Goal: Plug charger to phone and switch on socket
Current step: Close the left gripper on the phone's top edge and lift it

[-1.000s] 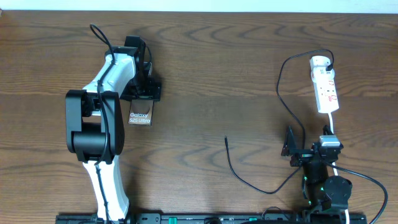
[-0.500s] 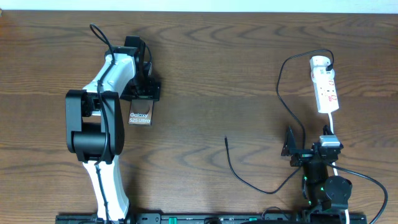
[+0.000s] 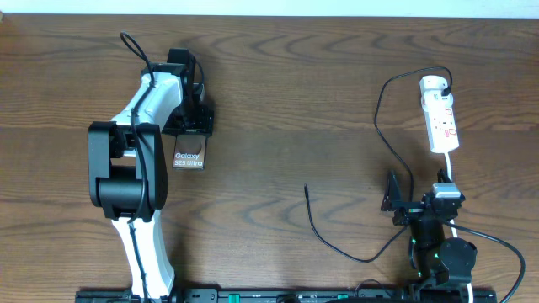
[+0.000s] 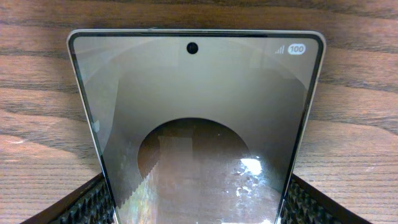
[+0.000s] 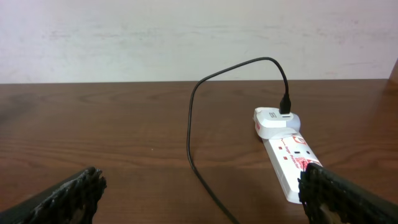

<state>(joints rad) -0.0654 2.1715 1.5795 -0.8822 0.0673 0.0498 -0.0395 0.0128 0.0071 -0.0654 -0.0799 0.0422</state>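
Note:
The phone (image 3: 189, 157) lies on the wooden table at the left, bronze face up with white lettering. My left gripper (image 3: 190, 128) is shut on its sides. In the left wrist view the phone (image 4: 199, 112) fills the frame between the fingers (image 4: 199, 208). The black charger cable (image 3: 316, 229) loops from its free tip near the table's middle to the plug at the far end of the white socket (image 3: 441, 122). My right gripper (image 3: 418, 199) is open and empty, just in front of the socket. The right wrist view shows the socket (image 5: 287, 155) and cable (image 5: 191, 130) ahead of the open fingers (image 5: 199, 199).
The socket's white cord (image 3: 449, 171) runs from its near end down under my right arm. A pale wall (image 5: 186, 37) stands behind the table's far edge. Bare wood lies between the phone and the cable tip (image 3: 306, 188).
My left gripper has closed on the phone. The right arm, cable and socket have not moved.

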